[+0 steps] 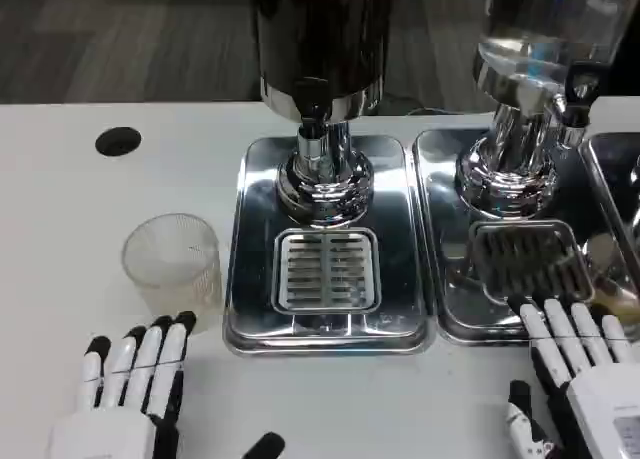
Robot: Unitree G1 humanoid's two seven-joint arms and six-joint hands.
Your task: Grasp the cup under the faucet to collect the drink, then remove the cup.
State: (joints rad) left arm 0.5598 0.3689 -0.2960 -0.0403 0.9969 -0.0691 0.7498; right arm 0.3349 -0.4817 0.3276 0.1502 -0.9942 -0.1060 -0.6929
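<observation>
At the far left of the white bench [60,199], a dark round hole [118,141] sits in the surface. Below and to its right stands the clear ribbed cup [171,260], upright on the bench, just beside the left edge of the central drip tray and not under any faucet. Nothing touches it.

In front of the cup, at the lower left, the left hand [125,389] lies palm down with its fingers [150,354] stretched forward and slightly apart, holding nothing; the black fingertips point toward the cup and stop just short of its base.

In the middle stands a dark drink dispenser [318,39] on a polished chrome pedestal [323,184]. Its faucet [313,124] hangs at the front of the tank's base. The pedestal rises from a shiny steel drip tray [250,279], and a slotted grate [327,271] is set into the tray's front part, with no cup on it.

To the right, a second dispenser [545,29] with a clear tank stands on its own chrome pedestal in a second steel tray [450,309], touching or nearly touching the first tray. A black-handled tap [580,94] sticks out on its right side, and a darker grate [525,259] lies in front.

At the lower right, the right hand [585,379] is also flat and empty, fingers extended and apart, their tips reaching over the front rim of the second tray.
</observation>
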